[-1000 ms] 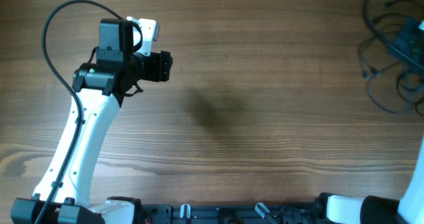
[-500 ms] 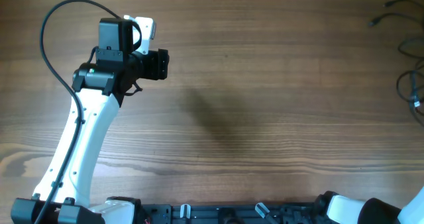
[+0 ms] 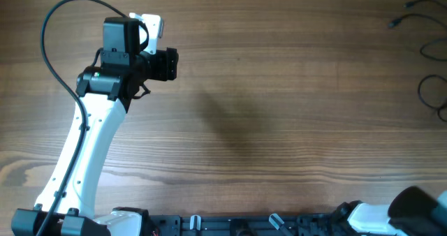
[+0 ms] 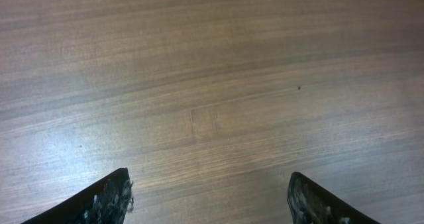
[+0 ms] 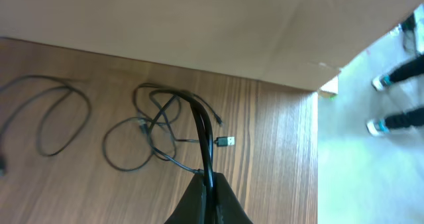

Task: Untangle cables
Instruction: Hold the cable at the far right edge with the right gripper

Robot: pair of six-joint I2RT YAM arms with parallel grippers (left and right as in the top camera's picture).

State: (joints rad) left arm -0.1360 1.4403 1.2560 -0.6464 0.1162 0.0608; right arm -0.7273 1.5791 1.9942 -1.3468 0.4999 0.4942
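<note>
In the right wrist view, the bottom edge is cutting off the right gripper at 6 o'clock. Its pinched tips are hiding how the cables are sitting between them. One of them is running out of frame at 9 o'clock. At 3 o'clock, two dark shapes are showing too blurred to name. Overhead, the cables are lying cut by the edge at 3 o'clock. Only a piece of the right arm is showing at 5 o'clock. The left gripper is showing its tips only, at 5 and 7 o'clock.
</note>
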